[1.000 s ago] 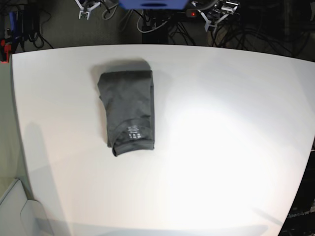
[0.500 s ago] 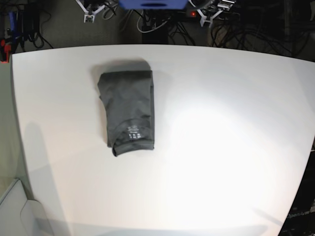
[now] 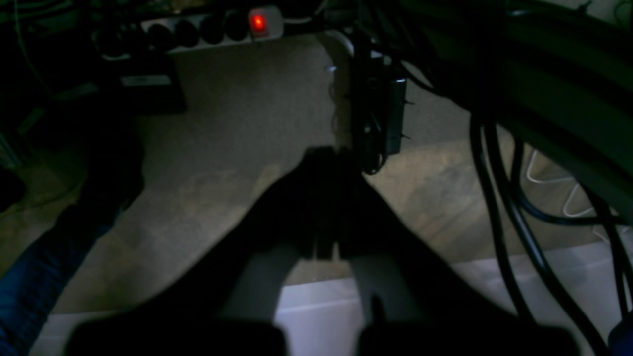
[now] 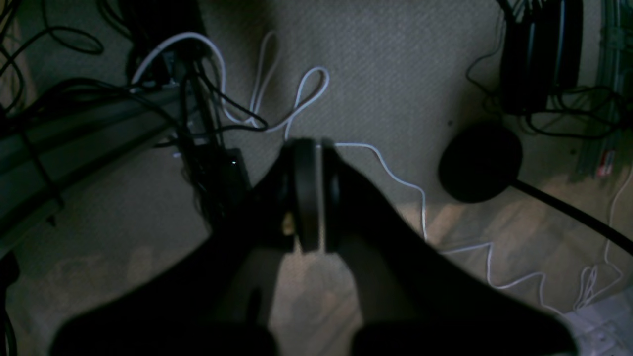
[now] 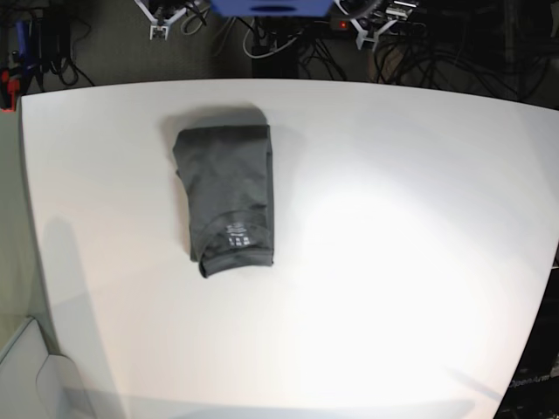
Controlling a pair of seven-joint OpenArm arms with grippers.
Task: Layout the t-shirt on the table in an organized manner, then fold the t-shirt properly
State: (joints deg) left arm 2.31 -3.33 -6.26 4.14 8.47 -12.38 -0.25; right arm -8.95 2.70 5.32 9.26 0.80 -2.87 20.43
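The dark grey t-shirt (image 5: 225,199) lies folded into a narrow rectangle on the left half of the white table (image 5: 393,262), with its small white label facing up near the front end. Both arms are drawn back beyond the table's far edge. My right gripper (image 5: 158,31) shows at the top left and my left gripper (image 5: 362,35) at the top right, both well away from the shirt. In the right wrist view the right gripper (image 4: 309,148) is shut and holds nothing. The left gripper (image 3: 324,158) is also shut and holds nothing in the left wrist view, hanging over the floor.
A tangle of cables (image 5: 437,52) and a power strip with a red light (image 3: 257,22) lie on the carpet behind the table. Pale floor beyond the carpet shows below the left gripper. A light-coloured bin (image 5: 26,375) stands at the front left corner.
Both grippers shifted slightly at the far edge, the left one pulling further back. The folded shirt has not moved.
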